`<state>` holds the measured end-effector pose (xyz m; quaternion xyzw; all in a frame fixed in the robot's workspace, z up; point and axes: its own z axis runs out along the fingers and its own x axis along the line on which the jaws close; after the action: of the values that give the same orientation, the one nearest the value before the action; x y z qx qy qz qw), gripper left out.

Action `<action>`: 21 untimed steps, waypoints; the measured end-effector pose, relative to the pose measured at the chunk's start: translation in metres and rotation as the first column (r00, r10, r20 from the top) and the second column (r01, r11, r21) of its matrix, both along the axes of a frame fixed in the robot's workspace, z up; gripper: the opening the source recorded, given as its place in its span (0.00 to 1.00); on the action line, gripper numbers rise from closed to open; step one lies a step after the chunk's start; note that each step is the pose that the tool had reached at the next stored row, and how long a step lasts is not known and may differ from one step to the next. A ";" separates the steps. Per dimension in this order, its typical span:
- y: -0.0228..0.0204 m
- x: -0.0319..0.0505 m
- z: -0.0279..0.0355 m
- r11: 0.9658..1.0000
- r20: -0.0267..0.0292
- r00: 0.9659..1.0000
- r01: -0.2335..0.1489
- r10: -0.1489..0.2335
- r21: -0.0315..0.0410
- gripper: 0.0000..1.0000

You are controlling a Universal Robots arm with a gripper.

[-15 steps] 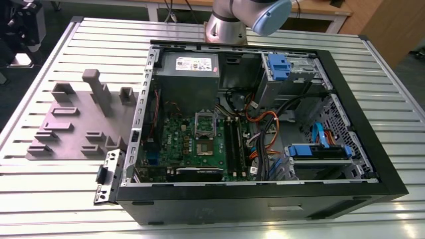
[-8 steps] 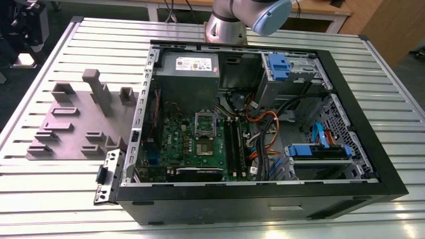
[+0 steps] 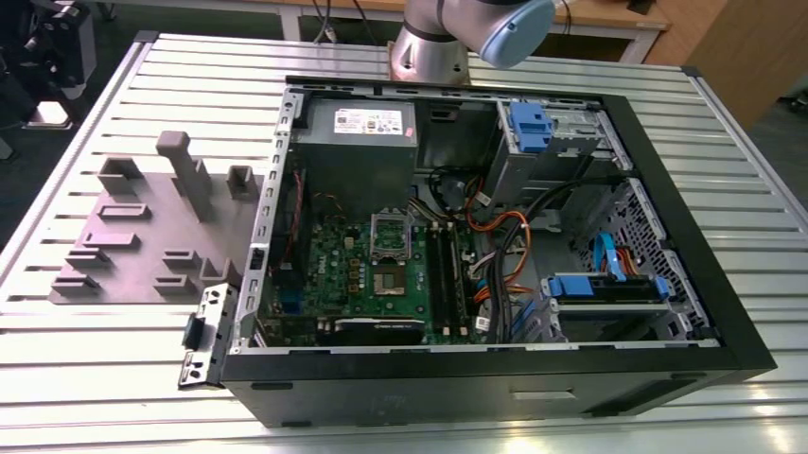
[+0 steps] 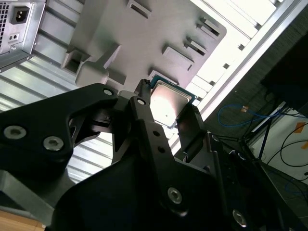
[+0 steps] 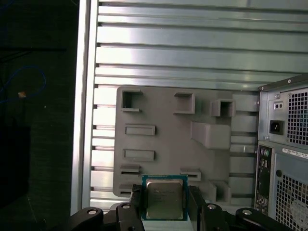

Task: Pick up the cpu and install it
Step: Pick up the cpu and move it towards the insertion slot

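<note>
We saw the gripper (image 5: 164,191) clamped on the cpu (image 5: 164,199), a finger against each of two opposite edges. The chip was held over the grey fixture tray (image 5: 163,139) on the slatted table (image 5: 192,53), beside the computer case (image 5: 288,144).

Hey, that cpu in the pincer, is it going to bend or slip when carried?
The cpu looks like a flat, metal-topped square, so it is probably stiff and light. The pincer holds only its thin edges, so it might slip or tilt if jolted.
</note>
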<state>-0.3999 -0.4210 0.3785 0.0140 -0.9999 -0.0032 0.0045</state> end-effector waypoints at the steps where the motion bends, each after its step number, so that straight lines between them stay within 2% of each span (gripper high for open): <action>1: 0.0000 0.0001 0.0000 1.000 0.000 1.000 0.000 0.000 0.000 0.47; 10: -0.0014 0.0018 0.0000 1.000 0.000 1.000 0.000 0.000 0.000 0.47; 21: -0.0025 0.0201 -0.0002 1.000 0.000 1.000 0.000 0.000 0.000 0.47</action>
<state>-0.3798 -0.4236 0.3784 0.0140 -0.9999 -0.0032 0.0045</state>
